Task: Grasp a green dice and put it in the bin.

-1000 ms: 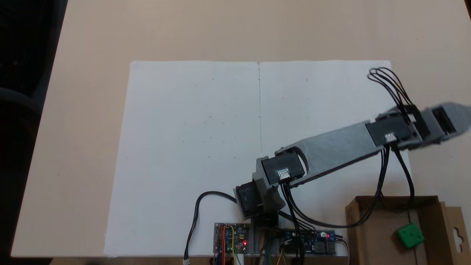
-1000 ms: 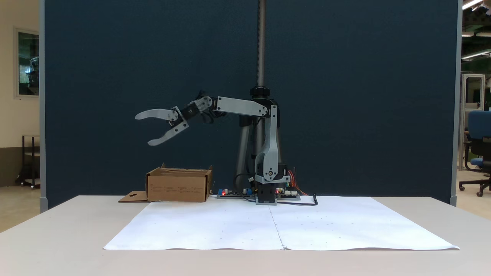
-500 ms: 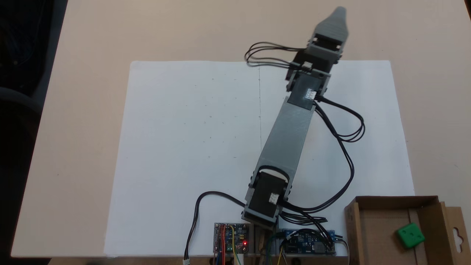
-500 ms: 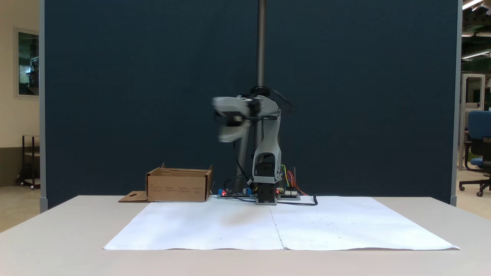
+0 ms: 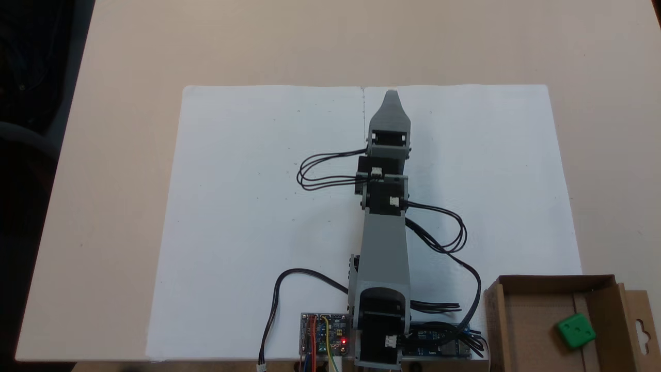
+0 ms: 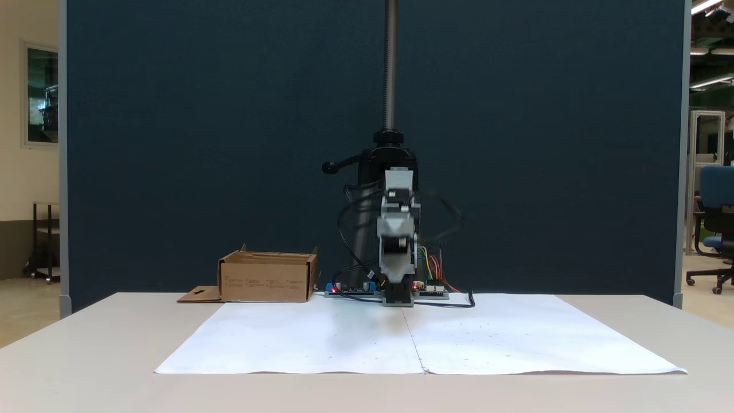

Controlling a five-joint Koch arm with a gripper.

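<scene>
The green dice [image 5: 576, 330] lies inside the bin [image 5: 555, 281], a shallow brown cardboard box at the bottom right of a fixed view. In the other fixed view the bin [image 6: 266, 281] stands left of the arm's base, and its wall hides the dice. My gripper [image 5: 391, 95] points straight out over the middle of the white paper, far from the bin and holding nothing. Only its upper jaw shows from above. From the front the gripper [image 6: 395, 249] faces the camera head-on and is blurred, so the gap between its jaws is unclear.
White paper [image 5: 258, 206] covers the middle of the beige table. Circuit boards [image 5: 324, 333] and black cables [image 5: 444, 243] sit around the arm's base. The bin's flap [image 5: 640, 325] with a hang-hole lies flat beside it. A metal pole [image 6: 391, 63] rises behind the arm.
The arm has swung from above the bin's side to the centre of the paper, drawn back and lowered. The dice stays in the bin.
</scene>
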